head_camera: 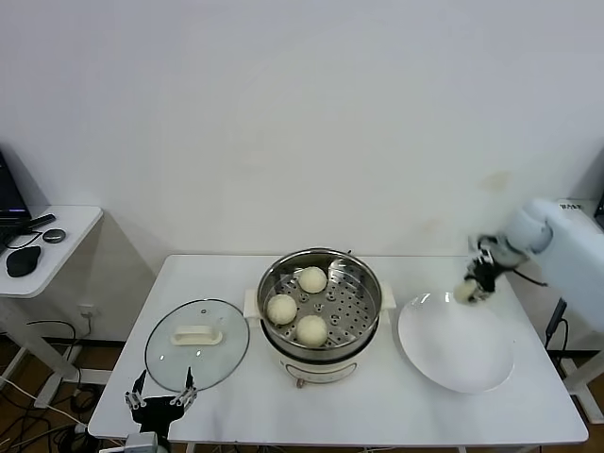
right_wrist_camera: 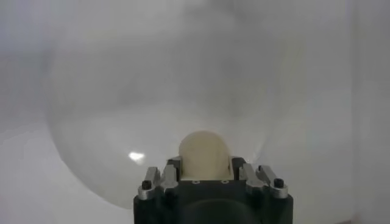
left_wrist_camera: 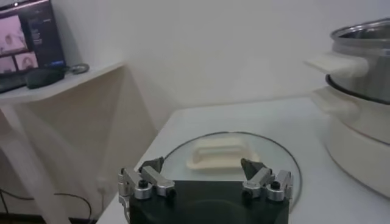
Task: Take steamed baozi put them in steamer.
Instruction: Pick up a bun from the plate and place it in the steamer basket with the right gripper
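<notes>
Head view: right claw [head_camera: 469,291] clamped on one baozi [head_camera: 464,292], above the far rim of the white plate [head_camera: 457,354]; three baozi [head_camera: 281,309] lying in the steamer [head_camera: 320,312] mid-bench [head_camera: 377,401] (white wall behind). Left wrist view: left claw [left_wrist_camera: 204,181] spread open, empty, near the glass lid [left_wrist_camera: 231,159]. Right wrist view: fingers [right_wrist_camera: 170,172] closed tight on that one bun over the plate.

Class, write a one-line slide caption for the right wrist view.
Right gripper grips one baozi above the white plate.
</notes>
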Controlling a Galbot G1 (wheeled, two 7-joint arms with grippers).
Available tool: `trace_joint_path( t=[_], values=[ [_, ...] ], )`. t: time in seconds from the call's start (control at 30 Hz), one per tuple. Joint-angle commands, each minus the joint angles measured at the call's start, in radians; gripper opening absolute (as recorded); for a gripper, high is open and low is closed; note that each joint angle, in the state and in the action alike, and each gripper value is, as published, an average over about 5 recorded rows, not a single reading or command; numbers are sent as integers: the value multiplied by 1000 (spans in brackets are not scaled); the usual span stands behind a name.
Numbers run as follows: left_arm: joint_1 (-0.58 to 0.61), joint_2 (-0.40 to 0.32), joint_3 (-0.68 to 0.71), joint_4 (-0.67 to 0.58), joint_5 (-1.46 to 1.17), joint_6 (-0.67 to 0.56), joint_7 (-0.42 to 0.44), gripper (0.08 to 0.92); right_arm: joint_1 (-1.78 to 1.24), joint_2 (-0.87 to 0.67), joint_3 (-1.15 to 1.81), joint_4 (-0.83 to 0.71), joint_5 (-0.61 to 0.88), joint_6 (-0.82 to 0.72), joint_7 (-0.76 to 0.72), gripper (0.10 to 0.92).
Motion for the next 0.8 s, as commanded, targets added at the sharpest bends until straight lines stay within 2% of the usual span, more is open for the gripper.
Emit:
trace_joint_path(
  t=[0.03, 0.2, 0.37, 0.8],
  values=[
    [9, 3, -2, -29, 33, -9, -1, 823, 382, 77, -278, 249, 336, -248, -11, 501],
    [26, 3, -1, -48, 33, -9, 0, 823, 371, 168, -269, 278, 402, -334, 5, 501],
    [35, 3, 1, -59, 31, -9, -1, 823, 346, 237, -285, 258, 405, -367, 28, 501],
    [19, -2, 1, -44, 23, -9, 0, 823, 226, 370, -374, 149, 238, -368, 91, 501]
  ],
)
